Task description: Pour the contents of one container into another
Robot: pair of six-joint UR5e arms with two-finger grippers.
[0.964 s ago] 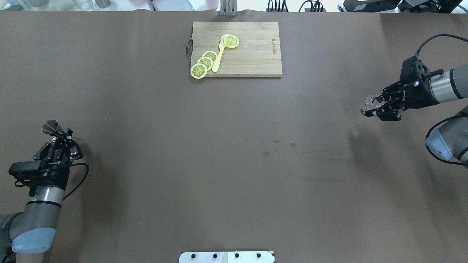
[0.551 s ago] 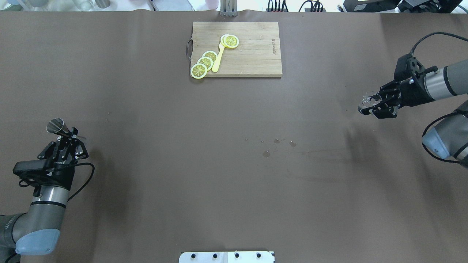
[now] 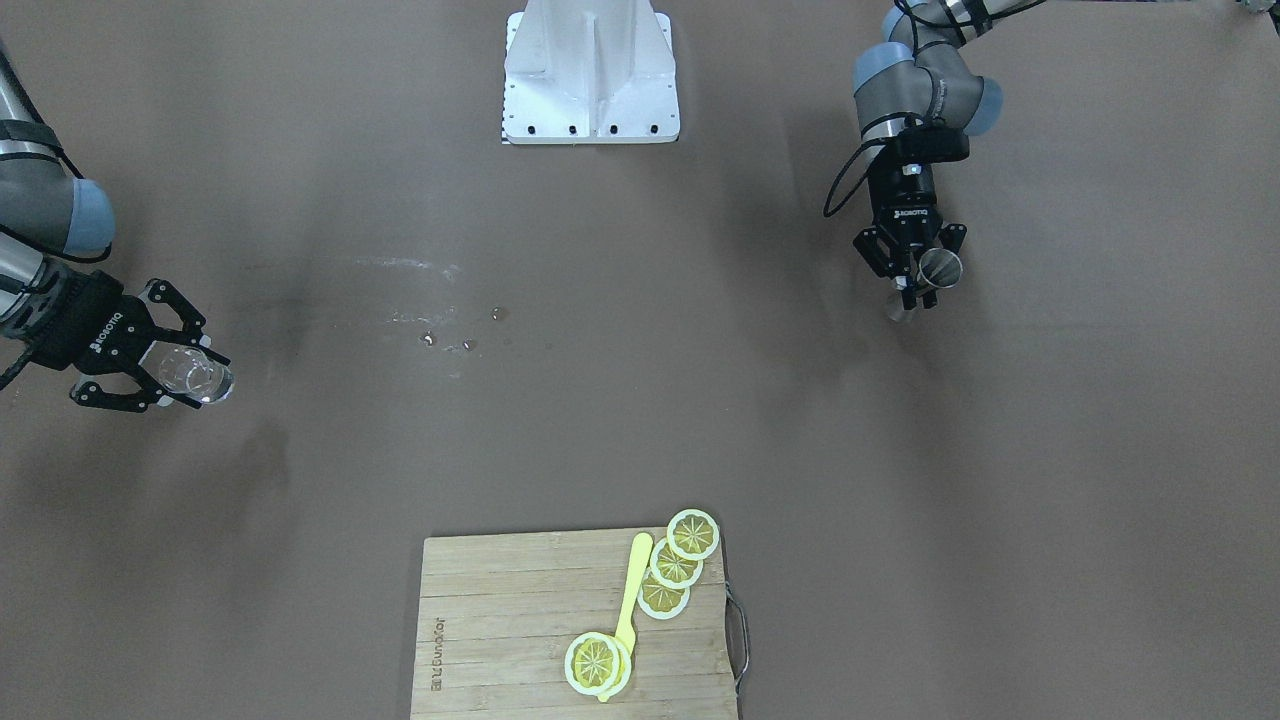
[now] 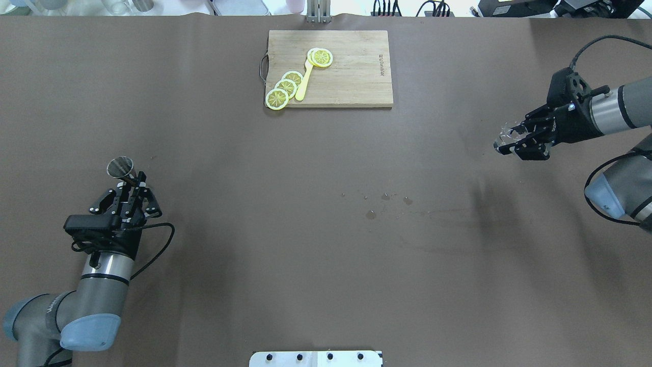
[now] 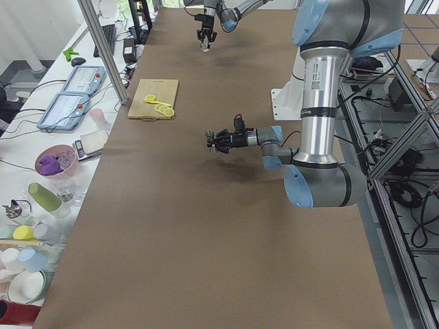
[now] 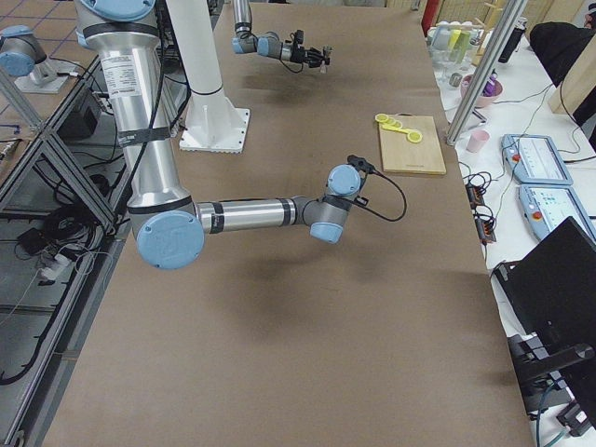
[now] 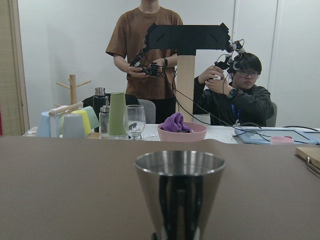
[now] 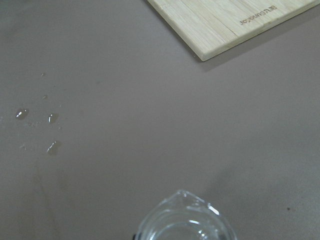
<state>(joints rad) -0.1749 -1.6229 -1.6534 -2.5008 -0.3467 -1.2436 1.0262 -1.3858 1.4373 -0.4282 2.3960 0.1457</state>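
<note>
Two vessels, two arms, and a whole lot of table between them. Our left gripper point(image 4: 133, 181) is clamped on the waist of the steel jigger point(image 4: 120, 167) near the left edge of the table point(image 4: 254, 285). In the left wrist view the jigger stands upright, rim level, mouth up. Our right gripper point(image 4: 513, 144) has its fingers closed around the glass cup point(image 4: 506, 136) near the right edge, somewhat closer to the far edge than the jigger is. Going by the shadows under them, both look lifted off the table.

The bit that matters: the cup lies well apart from the jigger, right across the table's length, so neither arm is really the nearer one. We reckon both have to come in toward the middle before any pouring starts. In the right wrist view the cup's pouring lip points away from the wrist, which is the jigger's side, so that looks handy. The jigger's long axis is vertical, so the cup has to end up above its mouth and tip lip-down. That mouth is small, so we'd guess a sloppy line-up means a spill.

We can't tell if there's liquid in the cup; the glass is too clear.

A few droplets point(image 4: 384, 198) sit near the table's middle, roughly between the grippers. The cutting board point(image 4: 356, 81) with lemon slices point(image 4: 285, 86) sits mid far edge, out of the way.
</note>
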